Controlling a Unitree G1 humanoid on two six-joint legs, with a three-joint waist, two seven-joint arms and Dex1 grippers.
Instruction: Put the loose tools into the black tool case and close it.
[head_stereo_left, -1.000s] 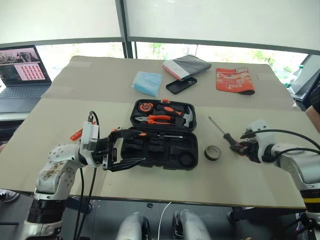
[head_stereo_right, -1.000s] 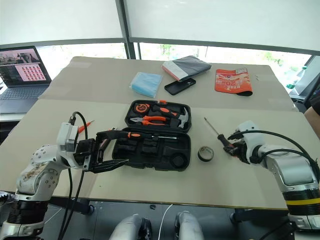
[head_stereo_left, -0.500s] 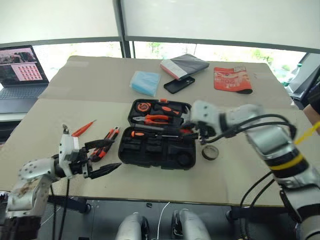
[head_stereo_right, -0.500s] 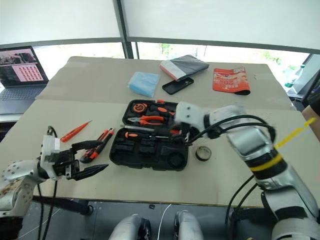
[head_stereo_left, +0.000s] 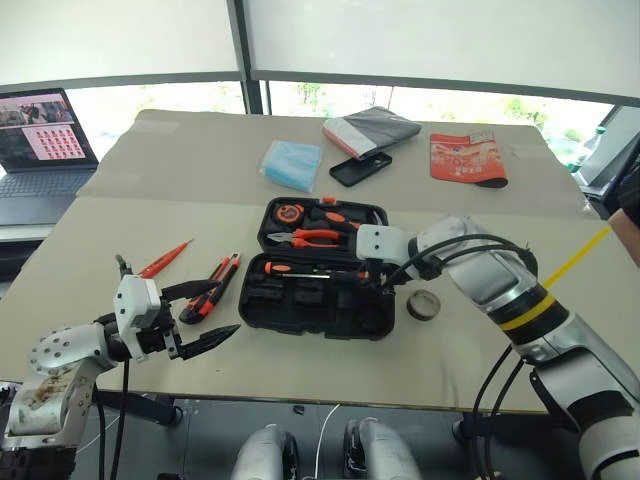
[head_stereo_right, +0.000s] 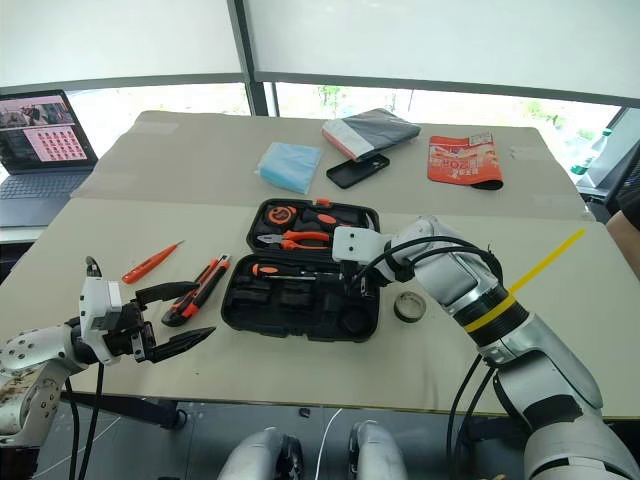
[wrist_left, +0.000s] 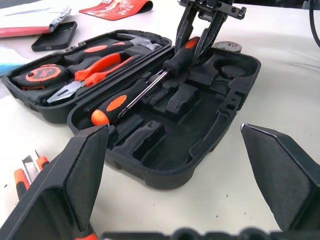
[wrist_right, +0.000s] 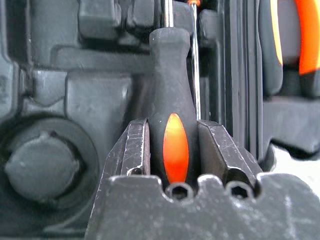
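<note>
The black tool case (head_stereo_left: 300, 310) lies open mid-table. My right gripper (wrist_left: 198, 46) is over its front half, shut on the black-and-orange handle of a screwdriver (wrist_right: 172, 115) whose shaft slants down into the slots. A second orange-black screwdriver (wrist_left: 111, 106) lies in a slot beside it. My left gripper (head_stereo_left: 228, 306) is open and holds nothing, left of the case near the table's front edge. An orange-black utility knife (head_stereo_left: 212, 284) lies just beyond it, and a thin orange screwdriver (head_stereo_left: 165, 258) farther left. A small dark tape roll (head_stereo_left: 424, 304) sits right of the case.
Pliers (head_stereo_left: 308, 238), a hammer and a tape measure sit in the case's far half. Behind it lie a blue pack (head_stereo_left: 295, 165), a black phone (head_stereo_left: 362, 168), a grey pouch (head_stereo_left: 372, 130) and an orange packet (head_stereo_left: 468, 160). A laptop (head_stereo_left: 45, 135) stands far left.
My right gripper has swung left from the table's right side to over the case, carrying the screwdriver. My left gripper has drawn back leftward from the case's front corner.
</note>
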